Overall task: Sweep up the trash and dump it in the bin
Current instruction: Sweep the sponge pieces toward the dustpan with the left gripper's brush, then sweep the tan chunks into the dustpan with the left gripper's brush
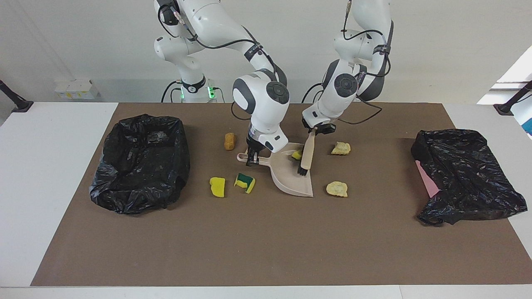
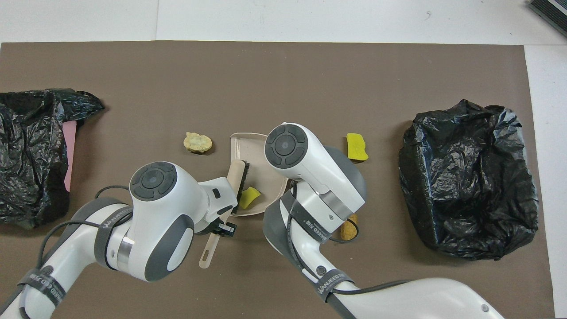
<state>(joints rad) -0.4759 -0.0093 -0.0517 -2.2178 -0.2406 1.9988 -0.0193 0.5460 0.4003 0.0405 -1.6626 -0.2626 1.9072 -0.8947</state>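
The table (image 1: 266,249) carries a black-bagged bin (image 1: 141,162) at the right arm's end and a crumpled black bag (image 1: 465,178) at the left arm's end. Between them lies the beige dustpan (image 1: 291,176); the right gripper (image 1: 252,160) has its jaws pinching the pan's handle. The left gripper (image 1: 318,128) has its jaws clamped on a brush (image 1: 306,155), its bristles in the pan beside one yellow sponge bit (image 1: 296,155). The rest of the trash lies around the pan: a yellow-green sponge (image 1: 245,182), another yellow scrap (image 1: 217,187), two beige chunks (image 1: 337,189), a brown lump (image 1: 229,141).
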